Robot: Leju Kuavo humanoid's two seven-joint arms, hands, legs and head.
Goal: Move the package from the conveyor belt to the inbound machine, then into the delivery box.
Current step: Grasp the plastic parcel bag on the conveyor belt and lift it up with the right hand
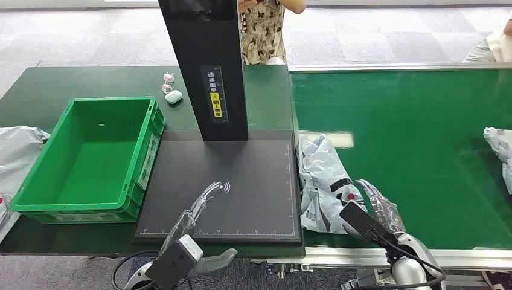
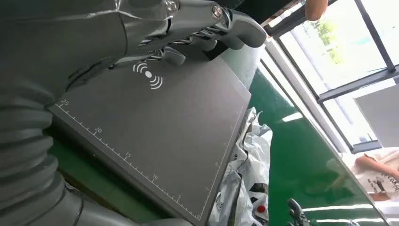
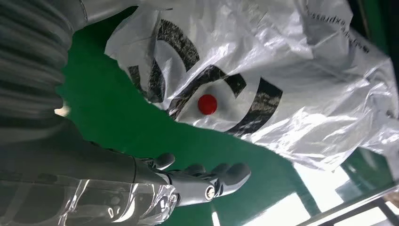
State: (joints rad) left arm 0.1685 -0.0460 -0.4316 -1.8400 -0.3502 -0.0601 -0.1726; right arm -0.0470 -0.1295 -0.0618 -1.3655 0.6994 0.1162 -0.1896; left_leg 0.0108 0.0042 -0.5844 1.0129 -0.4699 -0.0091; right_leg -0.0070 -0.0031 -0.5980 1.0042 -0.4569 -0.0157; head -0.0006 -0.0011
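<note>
The package [image 1: 323, 181], a crumpled grey-white plastic bag with black print and a red dot, lies on the green conveyor belt [image 1: 410, 139] against the right edge of the black inbound machine platform [image 1: 241, 181]. My right hand [image 1: 379, 205] rests low over the belt just right of the package, fingers [image 3: 207, 181] stretched out and holding nothing; the package [image 3: 263, 70] lies close beside them. My left hand [image 1: 200, 206] hovers over the platform's front part near its white wave mark [image 2: 149, 75], fingers [image 2: 202, 23] extended and empty. The green delivery box [image 1: 90, 160] stands left of the platform.
The machine's black column [image 1: 205, 66] rises at the platform's back. Another bag [image 1: 500, 151] lies at the belt's right edge, and a grey bag [image 1: 18, 154] left of the box. A small white case [image 1: 173, 96] sits behind the box. A person [image 1: 262, 33] stands beyond the table.
</note>
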